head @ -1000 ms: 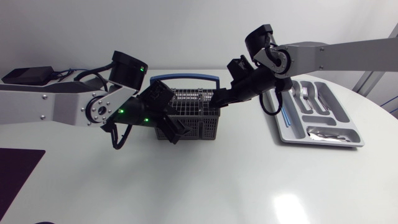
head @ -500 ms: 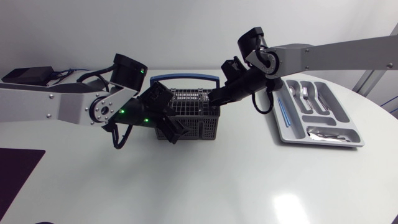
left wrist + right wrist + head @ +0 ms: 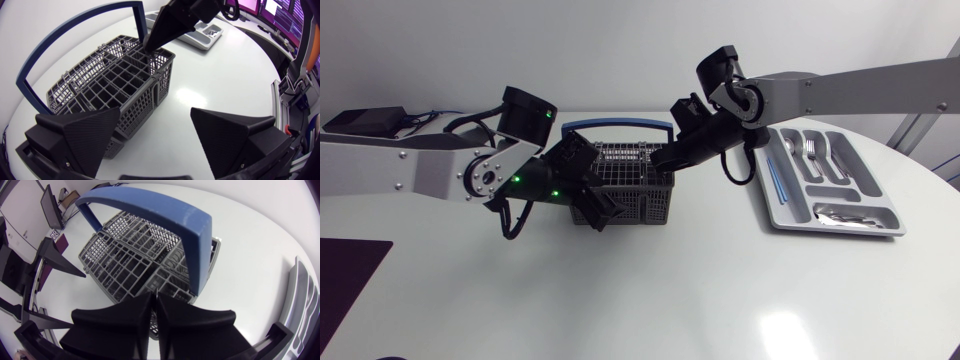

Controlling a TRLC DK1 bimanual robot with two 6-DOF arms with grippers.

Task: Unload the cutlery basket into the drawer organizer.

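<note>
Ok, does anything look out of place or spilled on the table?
Nothing stands out. The cutlery basket stands upright, the drawer organizer lies flat with its cutlery inside the compartments, and nothing is spilled.

It looked like a robotics lab or test room, not a home kitchen. Two silver-grey machine arms with black joints, the left arm (image 3: 410,170) and the right arm (image 3: 860,85), came in from either side over a glossy white counter (image 3: 650,290). Small green lights glowed on the left arm. A cutlery basket (image 3: 635,185) and a drawer organizer (image 3: 775,205) stood loose and apart on it. A black box (image 3: 365,121) with trailing cables (image 3: 425,118) lay at its far left, and a dark mat (image 3: 345,280) at its near left.
</note>
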